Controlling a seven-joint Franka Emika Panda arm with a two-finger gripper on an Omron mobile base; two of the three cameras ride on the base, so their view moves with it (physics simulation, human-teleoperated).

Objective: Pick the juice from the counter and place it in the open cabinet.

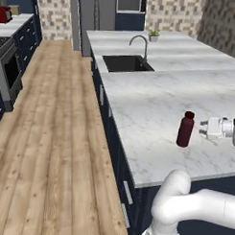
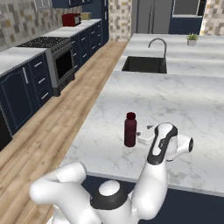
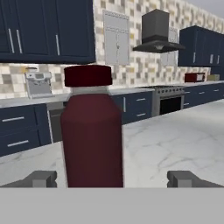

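The juice (image 1: 185, 129) is a slim maroon bottle with a red cap, standing upright on the white marble counter (image 1: 153, 99) near its front edge. My gripper (image 1: 202, 127) is level with it, just to its right, with its fingers pointing at the bottle. From the other side the juice (image 2: 130, 129) stands just left of the gripper (image 2: 140, 134). In the hand view the juice (image 3: 92, 131) looms close and a little left of centre. The gripper (image 3: 113, 179) is open, one fingertip (image 3: 41, 178) on each side of the bottle and neither touching it. The open cabinet is out of view.
A black sink (image 1: 127, 63) with a chrome tap (image 1: 139, 43) lies farther along the counter, and a small potted plant (image 1: 153, 35) beyond it. Across the wooden aisle stand a stove (image 1: 8, 67) and navy base cabinets (image 2: 26, 87). The counter's front edge (image 1: 184, 181) is close to the bottle.
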